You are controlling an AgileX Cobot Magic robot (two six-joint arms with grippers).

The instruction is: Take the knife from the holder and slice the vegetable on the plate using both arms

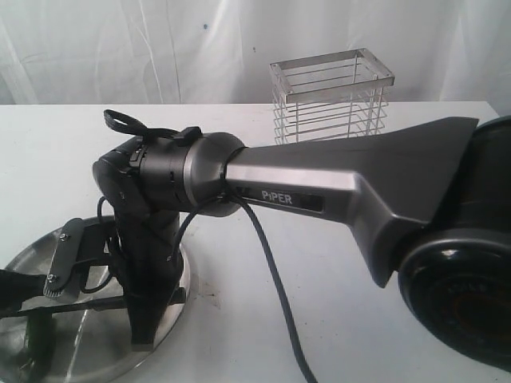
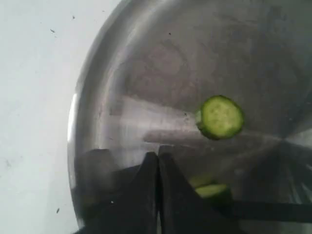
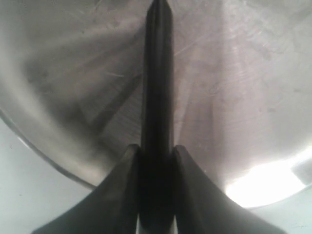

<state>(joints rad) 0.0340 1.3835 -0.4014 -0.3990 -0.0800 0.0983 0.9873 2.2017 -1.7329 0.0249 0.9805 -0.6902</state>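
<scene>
Right claw [image 3: 156,150] around knife [image 3: 157,73] over steel plate [image 3: 239,97], white table [image 1: 48,144]

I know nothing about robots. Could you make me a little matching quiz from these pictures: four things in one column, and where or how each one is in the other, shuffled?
Things:
1. tall silver wire basket holder
2. round pale green vegetable slice
3. small dark-bladed knife
4. black left gripper

States:
A. clamped in the black right gripper
B. lying flat on the shiny round steel plate
C. fingers pressed shut
D. standing on the white table

Pairs: 1-D, 2-B, 3-A, 4-C.
</scene>
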